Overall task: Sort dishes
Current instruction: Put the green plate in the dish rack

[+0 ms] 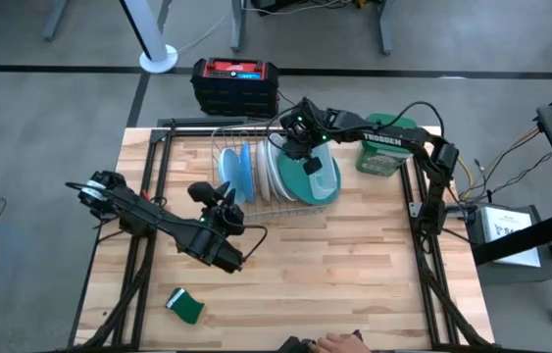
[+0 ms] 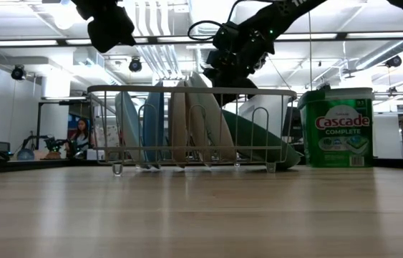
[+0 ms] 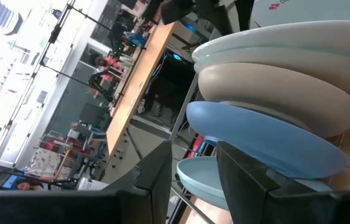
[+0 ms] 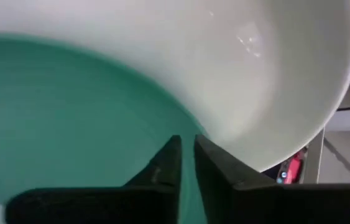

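A wire dish rack (image 1: 256, 204) stands at the middle of the table's far half with the dishes upright in its slots. Light blue plates (image 1: 236, 175) are at its left and cream plates (image 1: 277, 175) in the middle. A big teal-backed plate (image 1: 323, 182) leans at its right end. My right gripper (image 1: 300, 149) hovers over the rack's right part. Its fingers (image 4: 187, 152) stand a narrow gap apart, above where the teal back (image 4: 56, 112) meets a white plate (image 4: 262, 74). My left gripper (image 1: 219, 192) stands open at the rack's left side, facing the blue plates (image 3: 268, 140).
A green-lidded Cascade container (image 2: 335, 129) stands right of the rack. A green sponge (image 1: 187, 306) lies near the front left corner. A black and red box (image 1: 234, 83) sits beyond the far edge. A person's hand (image 1: 339, 343) shows at the near edge. Bare wood lies in front of the rack.
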Controlling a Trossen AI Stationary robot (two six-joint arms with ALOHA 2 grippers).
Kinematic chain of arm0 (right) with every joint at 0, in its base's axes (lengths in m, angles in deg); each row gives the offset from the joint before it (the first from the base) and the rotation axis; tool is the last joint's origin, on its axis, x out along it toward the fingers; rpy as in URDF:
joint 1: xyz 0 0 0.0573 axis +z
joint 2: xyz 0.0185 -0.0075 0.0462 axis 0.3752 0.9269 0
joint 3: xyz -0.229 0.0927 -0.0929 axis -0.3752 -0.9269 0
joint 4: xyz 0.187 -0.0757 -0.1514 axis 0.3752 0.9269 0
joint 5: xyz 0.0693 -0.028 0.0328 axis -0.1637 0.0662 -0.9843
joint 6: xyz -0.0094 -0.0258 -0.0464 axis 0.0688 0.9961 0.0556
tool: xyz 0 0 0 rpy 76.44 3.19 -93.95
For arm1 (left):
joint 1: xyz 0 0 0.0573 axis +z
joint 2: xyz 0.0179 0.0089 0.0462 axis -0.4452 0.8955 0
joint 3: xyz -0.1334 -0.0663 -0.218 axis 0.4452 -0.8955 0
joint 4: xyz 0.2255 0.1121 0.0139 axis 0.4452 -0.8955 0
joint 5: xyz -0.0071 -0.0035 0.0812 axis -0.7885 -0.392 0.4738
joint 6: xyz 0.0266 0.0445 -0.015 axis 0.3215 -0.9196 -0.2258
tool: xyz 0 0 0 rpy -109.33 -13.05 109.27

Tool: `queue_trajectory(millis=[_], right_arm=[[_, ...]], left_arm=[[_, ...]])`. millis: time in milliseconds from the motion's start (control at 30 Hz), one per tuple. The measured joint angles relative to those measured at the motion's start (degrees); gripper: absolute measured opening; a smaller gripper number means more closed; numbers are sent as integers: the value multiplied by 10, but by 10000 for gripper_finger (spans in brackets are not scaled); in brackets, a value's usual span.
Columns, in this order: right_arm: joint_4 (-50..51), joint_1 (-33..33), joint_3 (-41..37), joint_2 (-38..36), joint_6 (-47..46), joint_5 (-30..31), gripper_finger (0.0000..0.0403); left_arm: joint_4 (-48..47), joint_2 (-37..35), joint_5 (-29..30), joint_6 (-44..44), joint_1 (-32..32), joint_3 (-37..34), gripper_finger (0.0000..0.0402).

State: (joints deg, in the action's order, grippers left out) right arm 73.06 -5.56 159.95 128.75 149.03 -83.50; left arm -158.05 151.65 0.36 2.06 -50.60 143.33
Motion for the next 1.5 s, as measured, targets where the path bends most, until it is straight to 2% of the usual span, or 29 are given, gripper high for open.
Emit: queue_trajectory(millis=[300, 500, 733, 1133, 1500], right_arm=[[-42, 2, 2, 30, 3, 3, 179], [-45, 7, 3, 42, 16, -12, 200], [-44, 16, 3, 43, 37, -26, 158], [-43, 17, 3, 43, 54, -27, 12], [-37, 17, 9, 24, 31, 1, 1]], left_arm=[[2, 0, 1, 0, 0, 0, 116], [2, 0, 3, 0, 0, 0, 116], [2, 0, 3, 0, 0, 0, 116], [2, 0, 4, 0, 0, 0, 116], [2, 0, 4, 0, 0, 0, 116]])
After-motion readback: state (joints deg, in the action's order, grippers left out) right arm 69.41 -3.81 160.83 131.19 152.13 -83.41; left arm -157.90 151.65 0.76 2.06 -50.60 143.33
